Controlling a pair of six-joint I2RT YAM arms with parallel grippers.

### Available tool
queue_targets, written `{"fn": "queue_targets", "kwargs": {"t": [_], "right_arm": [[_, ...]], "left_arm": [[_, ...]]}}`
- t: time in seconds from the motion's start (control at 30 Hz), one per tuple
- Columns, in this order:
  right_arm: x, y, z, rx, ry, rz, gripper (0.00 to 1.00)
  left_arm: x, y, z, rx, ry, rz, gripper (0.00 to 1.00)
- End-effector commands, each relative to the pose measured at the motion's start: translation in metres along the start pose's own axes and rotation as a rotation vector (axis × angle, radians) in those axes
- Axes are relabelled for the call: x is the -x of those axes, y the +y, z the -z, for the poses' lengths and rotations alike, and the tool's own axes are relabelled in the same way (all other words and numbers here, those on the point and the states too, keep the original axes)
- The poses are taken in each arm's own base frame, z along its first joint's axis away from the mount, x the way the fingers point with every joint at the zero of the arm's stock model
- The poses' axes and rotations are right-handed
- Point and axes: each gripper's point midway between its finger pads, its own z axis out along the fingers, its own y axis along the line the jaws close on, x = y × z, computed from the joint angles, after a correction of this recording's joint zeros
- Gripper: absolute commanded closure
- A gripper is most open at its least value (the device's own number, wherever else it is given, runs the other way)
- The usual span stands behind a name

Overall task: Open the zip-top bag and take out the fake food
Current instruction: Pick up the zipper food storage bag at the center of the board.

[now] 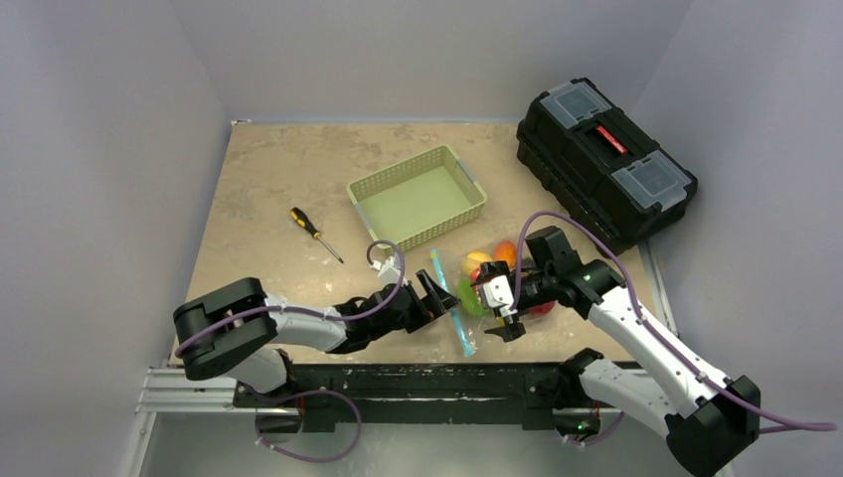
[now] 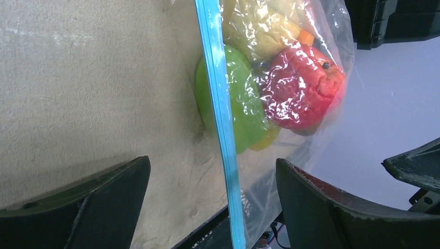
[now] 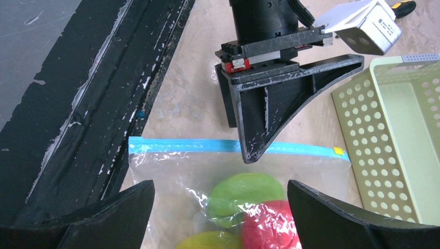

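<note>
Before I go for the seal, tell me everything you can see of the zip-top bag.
The zip-top bag is clear, crinkly plastic lying flat on the table near its front edge, with a light-blue zipper strip along the edge toward the left arm; the strip looks shut. Green, red, yellow and orange fake food bunches inside. The open left end effector straddles the strip; whether it touches is unclear.

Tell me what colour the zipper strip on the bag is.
Light blue. The strip shows best in the left wrist view.
</note>
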Motion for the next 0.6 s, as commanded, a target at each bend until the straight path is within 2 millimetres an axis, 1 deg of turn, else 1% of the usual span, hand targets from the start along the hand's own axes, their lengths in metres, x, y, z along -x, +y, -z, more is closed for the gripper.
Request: {"fn": "queue_targets", "kwargs": {"t": [0.0,0.17,0.23,0.3,0.4,0.47,0.53,0.57], "right_arm": [[0.006,0.001,-0.001,-0.001,-0.034,0.002,0.01],[0.006,0.001,0.000,-0.001,-0.034,0.001,0.01],[0.006,0.001,0.000,0.000,-0.035,0.000,0.01],[0.007,0.001,0.000,-0.001,-0.037,0.002,0.01],[0.007,0.001,0.001,-0.002,-0.038,0.004,0.01],[0.008,0.001,0.001,-0.002,-0.040,0.006,0.01],[0.008,0.002,0.001,0.000,-0.040,0.007,0.01],[0.008,0.002,0.001,0.002,-0.038,0.007,0.01]], "left_arm": [[-0.001,-0.033,-0.007,-0.099,-0.002,0.035,0.11],[0.002,-0.039,-0.017,-0.099,-0.025,0.040,0.14],[0.005,-0.043,-0.020,-0.102,-0.041,0.041,0.17],[0.008,-0.042,-0.021,-0.094,-0.053,0.041,0.20],[0.014,-0.036,-0.024,-0.072,-0.075,0.060,0.26],[0.017,-0.033,-0.027,-0.077,-0.080,0.072,0.35],[0.019,-0.032,-0.032,-0.089,-0.071,0.081,0.47],[0.020,-0.034,-0.034,-0.105,-0.067,0.086,0.55]]}}
